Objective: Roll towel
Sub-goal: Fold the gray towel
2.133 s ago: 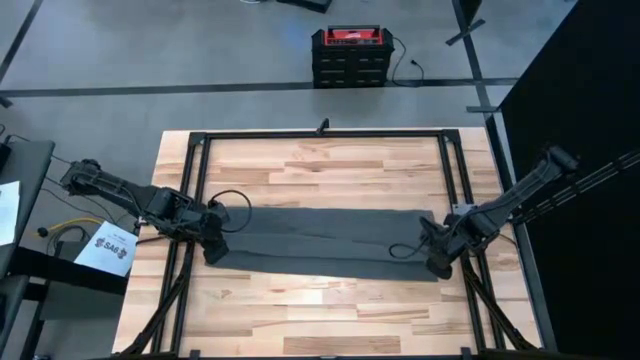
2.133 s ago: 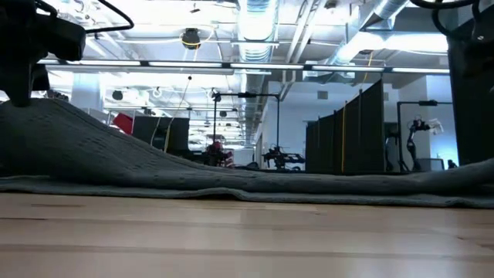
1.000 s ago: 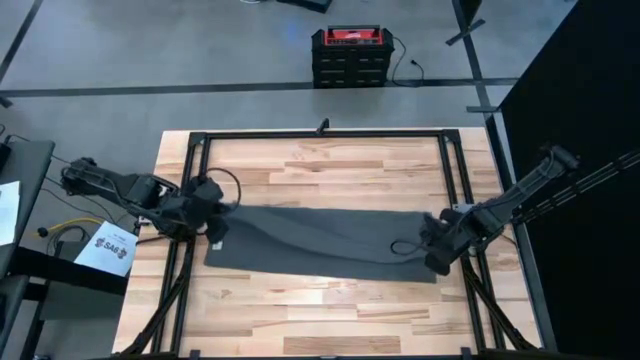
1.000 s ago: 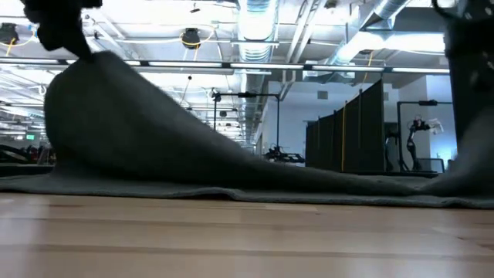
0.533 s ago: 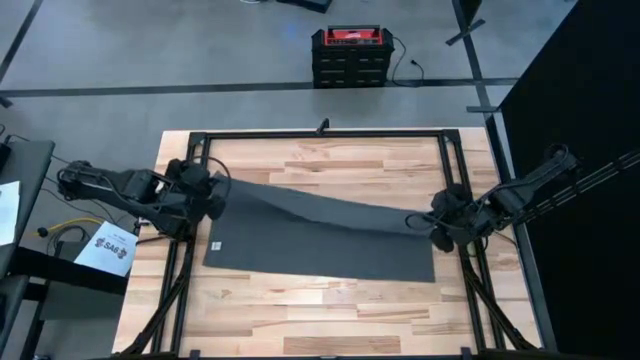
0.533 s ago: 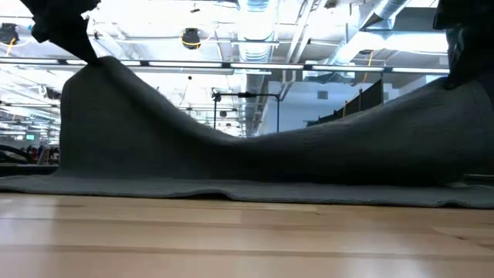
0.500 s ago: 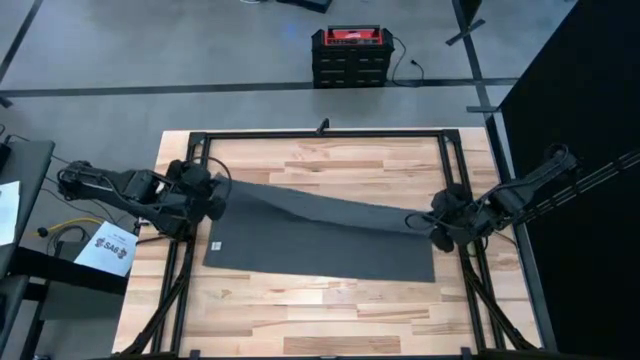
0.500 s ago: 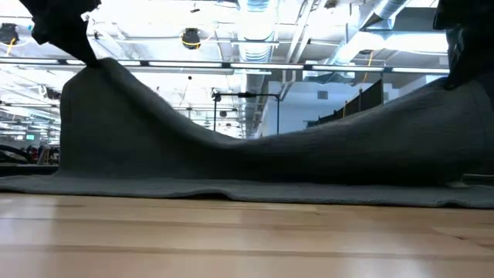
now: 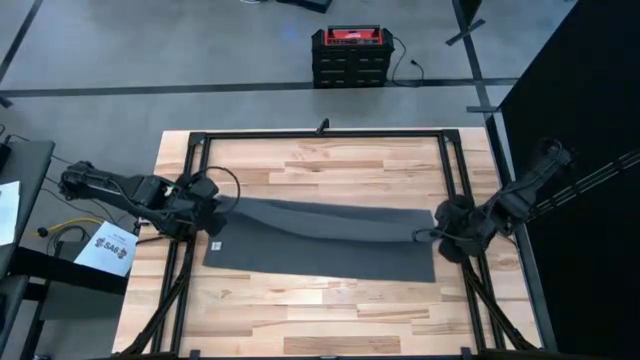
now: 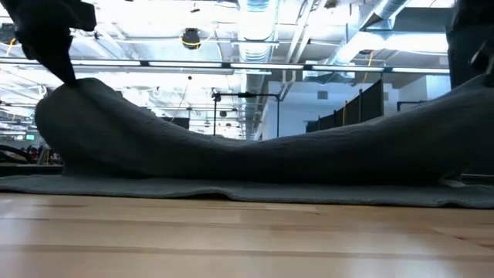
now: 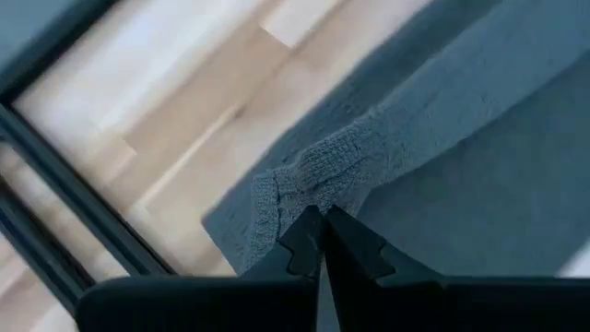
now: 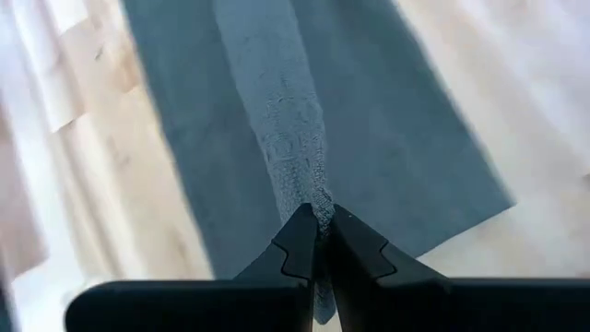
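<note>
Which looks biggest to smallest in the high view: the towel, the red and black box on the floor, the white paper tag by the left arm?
1. The towel, by far the largest.
2. The red and black box.
3. The white paper tag.
The box stands on the floor, farther from the camera, so it may be larger than it looks.

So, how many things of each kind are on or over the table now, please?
Towel: 1
Tools, both shut on the towel: 2, the left tool and the right tool
Total: 3
</note>
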You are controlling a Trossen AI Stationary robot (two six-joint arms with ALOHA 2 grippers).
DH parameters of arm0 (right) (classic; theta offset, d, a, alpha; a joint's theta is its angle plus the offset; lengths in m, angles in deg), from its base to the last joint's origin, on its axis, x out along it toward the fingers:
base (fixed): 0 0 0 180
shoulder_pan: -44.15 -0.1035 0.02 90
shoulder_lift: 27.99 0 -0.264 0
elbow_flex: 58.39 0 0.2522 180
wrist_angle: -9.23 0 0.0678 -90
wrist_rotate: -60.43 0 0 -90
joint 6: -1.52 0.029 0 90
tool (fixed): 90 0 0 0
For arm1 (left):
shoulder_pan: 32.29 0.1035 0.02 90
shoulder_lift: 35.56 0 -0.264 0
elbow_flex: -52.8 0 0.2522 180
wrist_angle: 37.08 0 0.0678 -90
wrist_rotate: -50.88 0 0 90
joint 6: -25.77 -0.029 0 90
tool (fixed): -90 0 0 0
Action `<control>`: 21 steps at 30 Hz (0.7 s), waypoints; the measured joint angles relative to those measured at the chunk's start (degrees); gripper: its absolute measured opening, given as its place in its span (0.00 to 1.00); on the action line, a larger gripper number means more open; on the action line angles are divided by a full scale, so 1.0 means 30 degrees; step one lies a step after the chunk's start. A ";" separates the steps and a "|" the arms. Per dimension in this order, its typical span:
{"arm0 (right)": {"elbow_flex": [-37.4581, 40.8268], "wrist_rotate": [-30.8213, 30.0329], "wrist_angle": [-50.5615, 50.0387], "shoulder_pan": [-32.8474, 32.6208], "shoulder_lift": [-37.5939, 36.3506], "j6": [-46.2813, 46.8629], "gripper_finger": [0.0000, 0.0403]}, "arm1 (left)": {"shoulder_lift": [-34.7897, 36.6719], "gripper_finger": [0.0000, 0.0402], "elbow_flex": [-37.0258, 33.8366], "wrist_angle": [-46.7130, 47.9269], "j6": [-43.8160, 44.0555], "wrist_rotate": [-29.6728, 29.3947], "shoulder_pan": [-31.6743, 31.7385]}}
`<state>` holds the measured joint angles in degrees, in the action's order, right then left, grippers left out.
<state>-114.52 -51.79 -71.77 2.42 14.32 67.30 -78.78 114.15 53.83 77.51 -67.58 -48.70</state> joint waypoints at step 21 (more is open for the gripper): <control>0.1727 0.0345 0.3728 -0.3593 0.1687 0.3150 0.02 | 0.0262 0.00 -0.0015 -0.0707 0.1481 0.0965 -0.1815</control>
<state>-109.34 -50.75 -60.59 -8.35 19.38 76.75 -78.00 114.11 51.70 81.95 -64.68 -54.14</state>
